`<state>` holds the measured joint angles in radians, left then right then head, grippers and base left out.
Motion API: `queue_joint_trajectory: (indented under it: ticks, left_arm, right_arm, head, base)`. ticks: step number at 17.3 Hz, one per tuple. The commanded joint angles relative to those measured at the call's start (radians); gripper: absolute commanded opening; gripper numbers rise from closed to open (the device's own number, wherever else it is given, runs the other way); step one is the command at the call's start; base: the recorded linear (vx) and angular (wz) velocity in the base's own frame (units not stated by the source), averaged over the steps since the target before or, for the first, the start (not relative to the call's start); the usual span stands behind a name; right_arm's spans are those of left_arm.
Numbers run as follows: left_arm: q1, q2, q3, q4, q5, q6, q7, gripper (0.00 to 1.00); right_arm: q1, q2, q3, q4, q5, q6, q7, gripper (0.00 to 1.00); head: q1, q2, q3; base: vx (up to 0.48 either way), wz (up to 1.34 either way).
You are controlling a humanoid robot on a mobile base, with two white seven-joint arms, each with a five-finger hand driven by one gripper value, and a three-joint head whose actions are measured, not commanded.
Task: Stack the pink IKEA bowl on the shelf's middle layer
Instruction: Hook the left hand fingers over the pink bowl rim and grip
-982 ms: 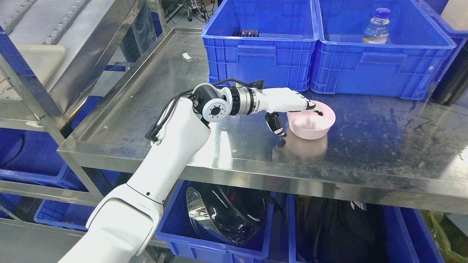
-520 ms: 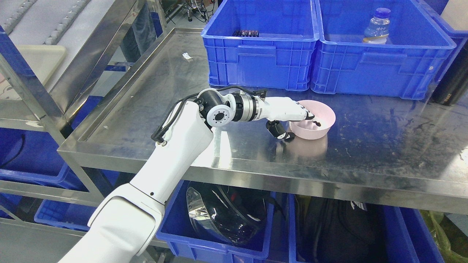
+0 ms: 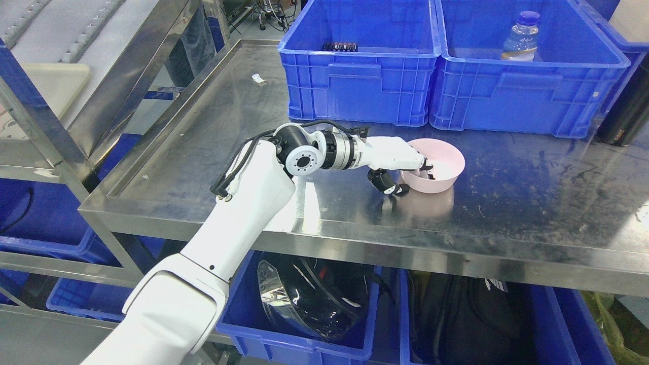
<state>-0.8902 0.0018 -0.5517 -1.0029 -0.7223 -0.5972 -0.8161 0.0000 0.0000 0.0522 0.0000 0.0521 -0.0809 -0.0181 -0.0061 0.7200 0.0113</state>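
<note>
Down below the left hand [image 3: 405, 170], past the steel front edge, blue bins [image 3: 299, 324] hold dark things. Up on the shelf [image 3: 532, 203], the hand is clamped on the near-left rim of the pink bowl [image 3: 440, 167]: fingers inside, thumb outside against the wall. The bowl sits on the scuffed steel, with bare surface open to the hand's right and left. Beyond it, two blue crates [image 3: 365, 86] stand side by side near the bowl; the right one holds a bottle [image 3: 519, 38].
</note>
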Motion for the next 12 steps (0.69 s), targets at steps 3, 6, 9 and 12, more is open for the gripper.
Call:
queue_joint_trajectory:
  ticks: [3, 6, 9, 12]
  left_arm:
    - [0.007, 0.016, 0.24, -0.022, 0.023, -0.098, -0.032, 0.0]
    - [0.017, 0.016, 0.308, -0.118, 0.05, -0.107, -0.031, 0.0]
    - [0.04, 0.016, 0.348, -0.209, 0.061, -0.116, -0.029, 0.01]
    - [0.091, 0.016, 0.352, -0.279, 0.084, -0.131, -0.029, 0.01]
  right_arm:
    - [0.005, -0.017, 0.0, -0.017, 0.0, 0.0, 0.0, 1.0]
    - [0.005, -0.017, 0.0, -0.017, 0.0, 0.0, 0.0, 1.0]
    - [0.005, -0.017, 0.0, -0.017, 0.0, 0.0, 0.0, 1.0]
    - [0.005, -0.017, 0.0, -0.017, 0.0, 0.0, 0.0, 1.0]
  head:
    - [0.0, 0.0, 0.0]
    - [0.0, 0.0, 0.0]
    - [0.0, 0.0, 0.0]
    - [0.0, 0.0, 0.0]
  base:
    - [0.0, 0.0]
    - [0.0, 0.0]
    - [0.0, 0.0]
    - [0.0, 0.0]
